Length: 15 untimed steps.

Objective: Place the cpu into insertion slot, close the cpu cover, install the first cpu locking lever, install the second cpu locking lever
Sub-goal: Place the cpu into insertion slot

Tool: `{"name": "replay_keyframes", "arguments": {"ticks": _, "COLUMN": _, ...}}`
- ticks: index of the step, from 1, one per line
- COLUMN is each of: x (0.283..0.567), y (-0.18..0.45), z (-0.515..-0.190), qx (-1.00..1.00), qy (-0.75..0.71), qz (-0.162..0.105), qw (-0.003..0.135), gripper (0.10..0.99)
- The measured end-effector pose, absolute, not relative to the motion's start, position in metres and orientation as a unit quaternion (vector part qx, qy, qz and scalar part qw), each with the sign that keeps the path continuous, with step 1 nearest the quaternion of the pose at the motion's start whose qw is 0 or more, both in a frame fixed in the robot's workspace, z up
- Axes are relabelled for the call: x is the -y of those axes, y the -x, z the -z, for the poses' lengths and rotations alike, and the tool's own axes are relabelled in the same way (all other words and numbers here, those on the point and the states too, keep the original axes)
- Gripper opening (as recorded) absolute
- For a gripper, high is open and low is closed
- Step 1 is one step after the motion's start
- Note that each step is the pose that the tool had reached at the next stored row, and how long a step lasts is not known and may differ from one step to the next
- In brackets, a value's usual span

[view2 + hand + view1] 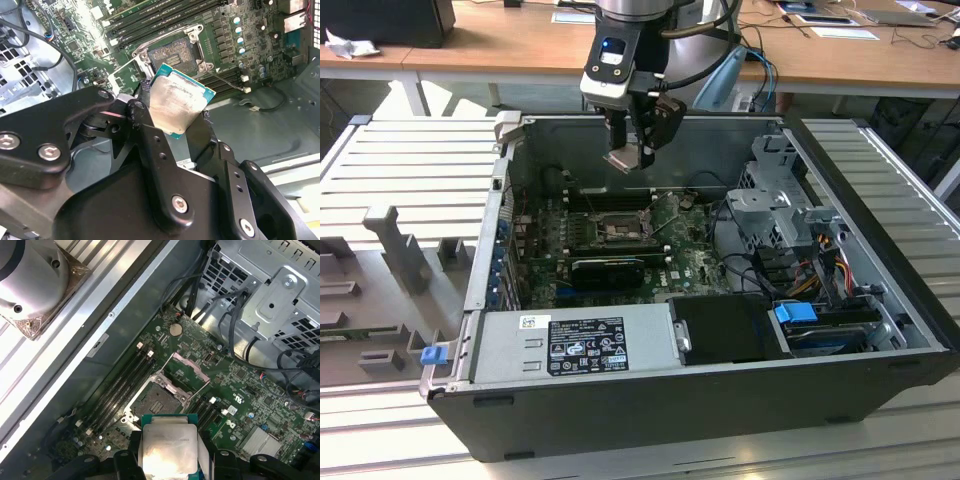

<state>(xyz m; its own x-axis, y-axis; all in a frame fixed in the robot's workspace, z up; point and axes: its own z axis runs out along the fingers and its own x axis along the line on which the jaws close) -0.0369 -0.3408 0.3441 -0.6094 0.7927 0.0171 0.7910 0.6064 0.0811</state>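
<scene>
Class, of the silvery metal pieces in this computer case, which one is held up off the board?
The cpu, the flat square chip clamped in the gripper above the board. The cpu cover sits flipped open at the insertion slot.
</scene>
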Motion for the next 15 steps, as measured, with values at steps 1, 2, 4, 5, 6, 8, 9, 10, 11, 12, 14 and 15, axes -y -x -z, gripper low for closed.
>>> {"name": "replay_keyframes", "arguments": {"ticks": 1, "x": 0.3408, "y": 0.0369, "z": -0.3431, "qx": -0.896, "qy": -0.442, "qz": -0.04, "qw": 0.01, "gripper": 0.529}}
{"name": "replay_keyframes", "arguments": {"ticks": 2, "x": 0.3408, "y": 0.0369, "z": -0.3427, "qx": -0.896, "qy": -0.442, "qz": -0.04, "qw": 0.01, "gripper": 0.529}}
{"name": "replay_keyframes", "arguments": {"ticks": 4, "x": 0.3408, "y": 0.037, "z": -0.3423, "qx": -0.896, "qy": -0.442, "qz": -0.04, "qw": 0.01, "gripper": 0.529}}
{"name": "replay_keyframes", "arguments": {"ticks": 5, "x": 0.3408, "y": 0.0369, "z": -0.342, "qx": -0.896, "qy": -0.442, "qz": -0.04, "qw": 0.01, "gripper": 0.529}}
{"name": "replay_keyframes", "arguments": {"ticks": 6, "x": 0.3408, "y": 0.0369, "z": -0.3415, "qx": -0.896, "qy": -0.442, "qz": -0.04, "qw": 0.01, "gripper": 0.529}}
{"name": "replay_keyframes", "arguments": {"ticks": 8, "x": 0.3408, "y": 0.0369, "z": -0.3411, "qx": -0.896, "qy": -0.443, "qz": -0.04, "qw": 0.01, "gripper": 0.529}}
{"name": "replay_keyframes", "arguments": {"ticks": 9, "x": 0.3408, "y": 0.0369, "z": -0.3409, "qx": -0.895, "qy": -0.444, "qz": -0.04, "qw": 0.01, "gripper": 0.529}}
{"name": "replay_keyframes", "arguments": {"ticks": 10, "x": 0.3408, "y": 0.0369, "z": -0.3407, "qx": -0.895, "qy": -0.445, "qz": -0.04, "qw": 0.01, "gripper": 0.529}}
{"name": "replay_keyframes", "arguments": {"ticks": 11, "x": 0.3408, "y": 0.0369, "z": -0.3406, "qx": -0.894, "qy": -0.445, "qz": -0.04, "qw": 0.01, "gripper": 0.529}}
{"name": "replay_keyframes", "arguments": {"ticks": 12, "x": 0.3408, "y": 0.0369, "z": -0.3404, "qx": -0.894, "qy": -0.447, "qz": -0.04, "qw": 0.01, "gripper": 0.529}}
{"name": "replay_keyframes", "arguments": {"ticks": 14, "x": 0.3408, "y": 0.0369, "z": -0.3401, "qx": -0.892, "qy": -0.45, "qz": -0.04, "qw": 0.011, "gripper": 0.529}}
{"name": "replay_keyframes", "arguments": {"ticks": 15, "x": 0.3408, "y": 0.037, "z": -0.3401, "qx": -0.891, "qy": -0.452, "qz": -0.04, "qw": 0.011, "gripper": 0.529}}
